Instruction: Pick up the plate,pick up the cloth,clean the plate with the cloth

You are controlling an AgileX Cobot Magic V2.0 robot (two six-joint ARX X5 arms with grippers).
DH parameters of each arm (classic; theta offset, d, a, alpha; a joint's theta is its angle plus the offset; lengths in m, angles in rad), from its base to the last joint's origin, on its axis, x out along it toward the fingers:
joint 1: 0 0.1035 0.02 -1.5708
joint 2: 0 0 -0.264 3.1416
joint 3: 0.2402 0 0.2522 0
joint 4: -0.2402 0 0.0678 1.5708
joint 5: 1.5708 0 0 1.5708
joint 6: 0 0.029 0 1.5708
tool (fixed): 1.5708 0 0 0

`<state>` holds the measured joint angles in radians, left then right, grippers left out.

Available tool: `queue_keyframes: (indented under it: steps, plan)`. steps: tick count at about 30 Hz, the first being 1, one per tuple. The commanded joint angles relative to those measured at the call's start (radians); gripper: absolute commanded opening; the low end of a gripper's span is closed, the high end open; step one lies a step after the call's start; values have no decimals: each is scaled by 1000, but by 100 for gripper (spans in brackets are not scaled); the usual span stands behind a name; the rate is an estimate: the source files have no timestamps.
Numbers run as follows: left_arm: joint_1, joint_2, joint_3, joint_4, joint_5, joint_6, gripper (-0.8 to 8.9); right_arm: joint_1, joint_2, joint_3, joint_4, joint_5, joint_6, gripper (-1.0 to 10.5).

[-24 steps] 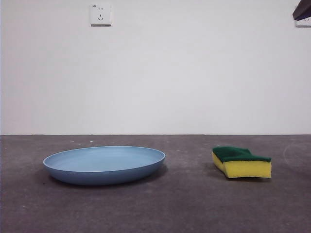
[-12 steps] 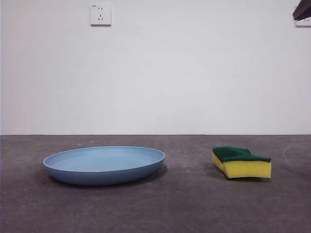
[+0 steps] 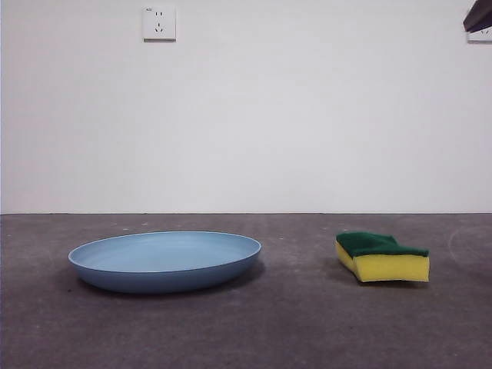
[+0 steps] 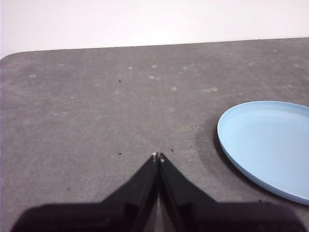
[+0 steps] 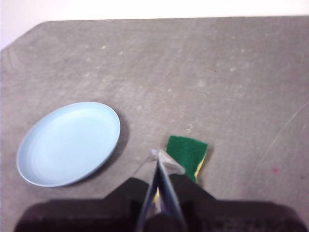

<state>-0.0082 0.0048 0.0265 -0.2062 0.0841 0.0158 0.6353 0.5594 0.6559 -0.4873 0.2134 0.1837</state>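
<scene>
Light-blue plastic plate (image 3: 164, 261) lies flat on the grey table (image 3: 292, 323) in the front view, well apart from the yellow-and-green sponge (image 3: 382, 257), with 1 black arm tip (image 3: 478, 17) at a top corner. Left wrist view: the left gripper (image 4: 158, 157) hangs above bare table beside the plate (image 4: 268, 145), its 2 jaws pressed together and holding nothing. Right wrist view: the right gripper (image 5: 157, 157), jaws likewise closed and empty, hangs high above the table, well away from the sponge (image 5: 187, 151); descending onto it without opening would likely shove the sponge, and the plate's (image 5: 67, 142) low smooth rim may slip from a shallow pinch.

Light-blue plate (image 3: 164, 261) flat, green-topped yellow cloth (image 3: 382, 257) — well apart
</scene>
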Motion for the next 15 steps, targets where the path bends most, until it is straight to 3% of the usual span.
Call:
queue_keyframes:
  steps: [1,10,15]
  plan:
    - [3,-3,-9,-8,-2,4,-3,-12,-30,-6,4,22,-113,2]
    - [3,-3,-9,-8,-3,5,-3,-232,-175,-141,75,10,-142,2]
    - [3,-3,-9,-8,-2,5,-3,-391,-327,-335,242,-229,-150,2]
